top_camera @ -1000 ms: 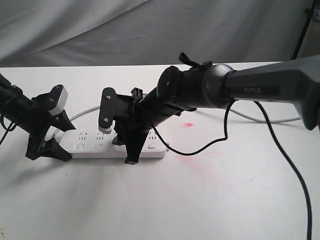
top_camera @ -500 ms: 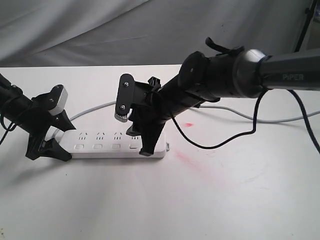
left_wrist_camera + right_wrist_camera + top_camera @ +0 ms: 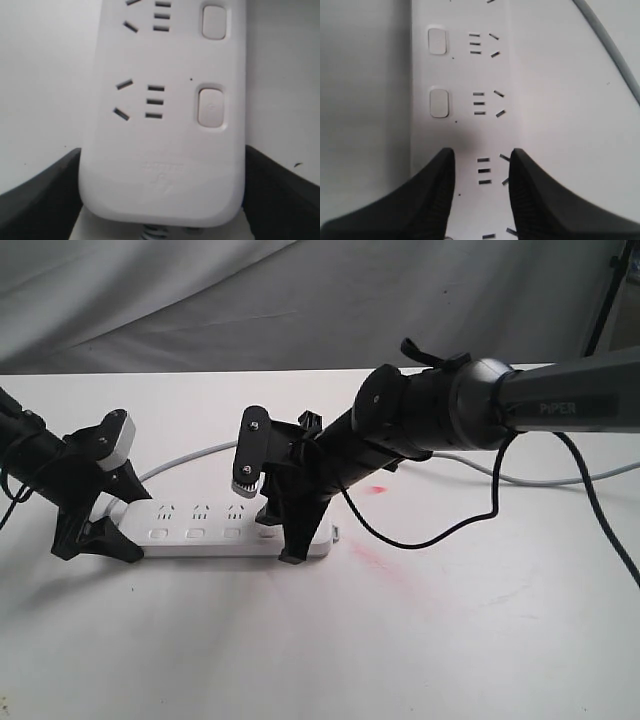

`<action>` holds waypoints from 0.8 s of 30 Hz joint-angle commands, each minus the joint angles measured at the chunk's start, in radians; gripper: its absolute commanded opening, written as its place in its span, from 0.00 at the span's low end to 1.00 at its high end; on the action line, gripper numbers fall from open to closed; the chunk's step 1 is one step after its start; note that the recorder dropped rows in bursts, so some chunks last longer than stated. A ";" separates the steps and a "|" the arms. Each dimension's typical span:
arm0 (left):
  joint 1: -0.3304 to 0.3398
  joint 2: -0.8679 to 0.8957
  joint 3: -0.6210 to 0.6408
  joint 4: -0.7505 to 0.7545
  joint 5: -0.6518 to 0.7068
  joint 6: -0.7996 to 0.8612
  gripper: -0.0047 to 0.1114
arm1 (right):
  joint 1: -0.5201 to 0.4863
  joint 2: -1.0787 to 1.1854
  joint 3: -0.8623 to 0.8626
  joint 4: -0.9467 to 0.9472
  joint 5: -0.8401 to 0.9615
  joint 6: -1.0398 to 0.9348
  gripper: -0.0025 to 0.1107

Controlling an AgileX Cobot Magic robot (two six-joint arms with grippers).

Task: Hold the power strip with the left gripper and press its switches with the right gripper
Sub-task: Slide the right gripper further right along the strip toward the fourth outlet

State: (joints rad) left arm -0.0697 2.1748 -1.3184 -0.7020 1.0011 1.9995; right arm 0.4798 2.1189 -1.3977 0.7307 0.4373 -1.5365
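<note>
The right gripper (image 3: 481,155), jaws narrowly parted and empty, points down over the power strip (image 3: 200,530). 1 finger (image 3: 437,190) hides a spot in the button row, with 2 switches (image 3: 439,102) visible beyond it. The left gripper (image 3: 162,200) clamps the strip's cord end, at 9 o'clock in the exterior view. The left wrist view shows both fingers (image 3: 40,200) touching its sides.

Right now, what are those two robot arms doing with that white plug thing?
The left gripper clamps the power strip at the end where its cord comes out, holding it on the table. The right gripper is down over the other end, jaws a little apart, one fingertip in line with the switches. Whether it is pushing one is hidden.
</note>
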 commanded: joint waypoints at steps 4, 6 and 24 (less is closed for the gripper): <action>-0.002 0.000 -0.002 0.003 -0.007 -0.008 0.60 | 0.000 0.025 0.005 0.020 -0.016 -0.007 0.33; -0.002 0.000 -0.002 0.003 -0.007 -0.008 0.60 | 0.002 0.032 0.005 0.020 -0.017 -0.014 0.33; -0.002 0.000 -0.002 0.003 -0.007 -0.008 0.60 | 0.002 0.087 0.005 0.009 0.016 -0.037 0.33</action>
State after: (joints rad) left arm -0.0697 2.1748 -1.3184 -0.7020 1.0011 1.9995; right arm 0.4798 2.1706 -1.4038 0.7689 0.4219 -1.5518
